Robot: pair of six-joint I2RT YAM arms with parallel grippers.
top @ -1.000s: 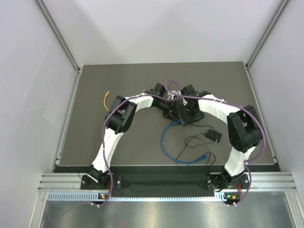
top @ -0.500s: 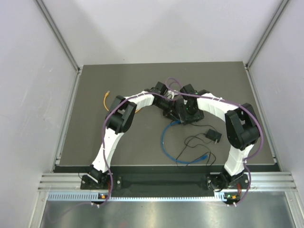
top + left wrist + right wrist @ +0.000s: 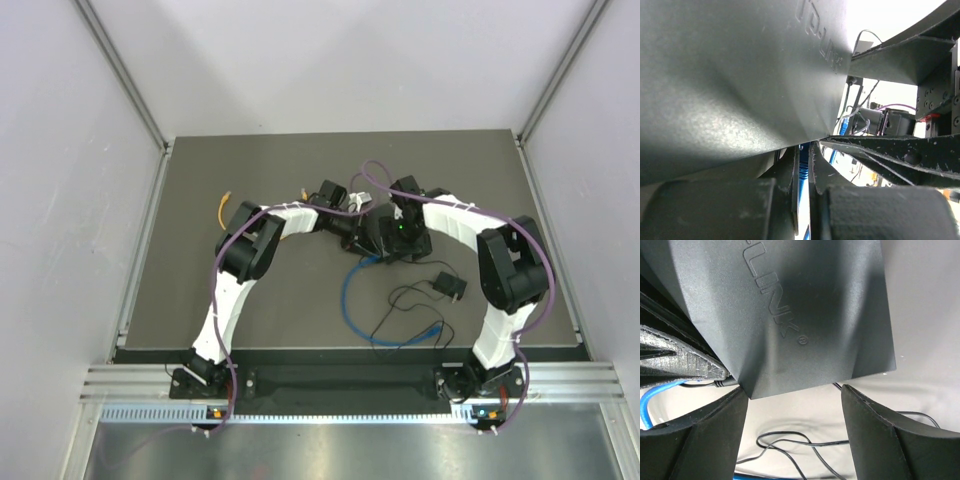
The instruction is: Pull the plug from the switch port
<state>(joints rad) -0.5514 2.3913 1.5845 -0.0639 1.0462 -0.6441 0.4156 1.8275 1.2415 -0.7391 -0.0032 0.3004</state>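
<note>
Left wrist: left hand [image 3: 803,152] pinches blue cable [image 3: 800,186] under switch [image 3: 740,75]; right hand [image 3: 792,390] wide, black wire [image 3: 790,436] behind.

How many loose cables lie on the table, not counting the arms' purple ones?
3: an orange cable far left, a blue cable in the middle, a thin black wire near right. The arms may hide more.
</note>
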